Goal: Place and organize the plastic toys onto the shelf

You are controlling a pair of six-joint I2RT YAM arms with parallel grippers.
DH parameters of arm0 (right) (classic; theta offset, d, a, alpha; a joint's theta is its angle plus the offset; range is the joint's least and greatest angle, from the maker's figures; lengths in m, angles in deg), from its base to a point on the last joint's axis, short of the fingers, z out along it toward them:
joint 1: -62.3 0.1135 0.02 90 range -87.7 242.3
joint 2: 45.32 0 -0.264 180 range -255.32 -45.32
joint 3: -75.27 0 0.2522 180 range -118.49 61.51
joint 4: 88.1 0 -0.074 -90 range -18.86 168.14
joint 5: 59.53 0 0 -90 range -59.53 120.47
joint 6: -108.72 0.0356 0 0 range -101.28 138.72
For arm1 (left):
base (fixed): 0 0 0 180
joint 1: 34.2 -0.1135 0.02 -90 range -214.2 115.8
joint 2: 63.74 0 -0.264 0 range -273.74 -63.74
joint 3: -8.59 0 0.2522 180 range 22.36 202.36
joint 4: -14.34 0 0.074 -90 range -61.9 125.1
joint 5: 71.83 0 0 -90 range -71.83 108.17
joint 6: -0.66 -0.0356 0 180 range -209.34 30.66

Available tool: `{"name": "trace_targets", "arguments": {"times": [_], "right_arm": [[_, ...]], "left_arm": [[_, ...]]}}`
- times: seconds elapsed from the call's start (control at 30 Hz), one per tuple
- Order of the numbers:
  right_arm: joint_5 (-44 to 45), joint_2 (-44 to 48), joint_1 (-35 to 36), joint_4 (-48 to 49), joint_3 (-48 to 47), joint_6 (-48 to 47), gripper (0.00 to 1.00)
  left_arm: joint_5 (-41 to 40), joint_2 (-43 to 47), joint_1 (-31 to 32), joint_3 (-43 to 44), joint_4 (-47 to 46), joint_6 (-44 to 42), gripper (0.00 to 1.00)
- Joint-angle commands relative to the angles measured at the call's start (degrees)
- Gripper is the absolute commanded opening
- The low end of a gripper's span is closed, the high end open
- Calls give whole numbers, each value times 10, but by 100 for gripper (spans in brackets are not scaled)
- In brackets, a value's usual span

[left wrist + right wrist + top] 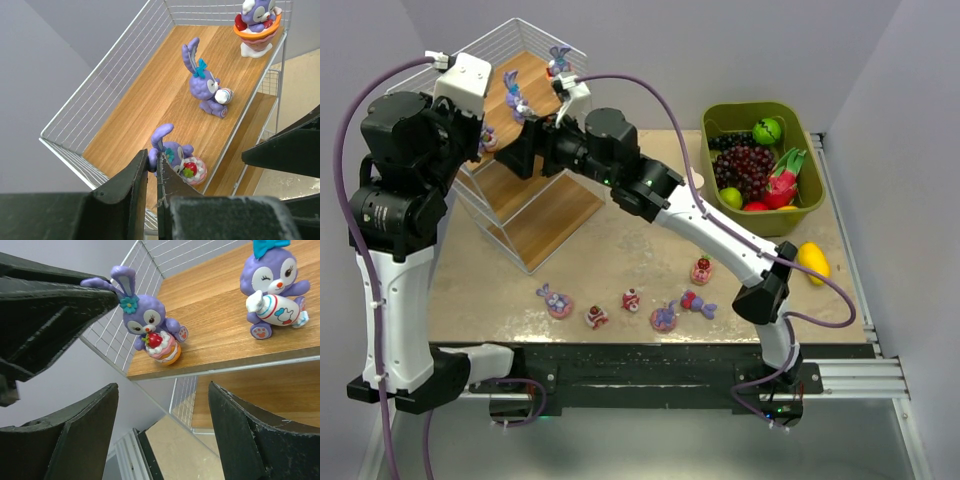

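The cake bunny [177,162] stands at the front corner of the shelf [145,100], on its top board and very near the front wire; the left gripper [152,158] is pinched almost closed, apparently on one of its ears. Further up the same board sit the candy bunny [207,90] and, at the far corner, the cup bunny [257,22], well spaced in a row. The right gripper [162,435] hangs just outside the shelf's front rail, below the top board, spread wide and holding nothing. In front of the shelf, the loose toys [596,316] wait on the table [470,290].

The step looks like a release. The figure is close to the board's lip, so its base should sit flat before the fingers part; they should open slowly and lift away along the ear rather than sideways; the right arm is best kept off the wire, since a knock could topple the row.
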Motion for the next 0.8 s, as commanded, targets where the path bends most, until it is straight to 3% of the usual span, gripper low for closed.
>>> {"name": "trace_targets", "arguments": {"times": [0.0, 0.77], "right_arm": [[18, 52, 3, 23, 10, -18, 77], [22, 91, -5, 18, 73, -32, 77]], "left_arm": [[-1, 10, 2, -10, -18, -17, 0], [-32, 13, -3, -35, -10, -26, 0]]}}
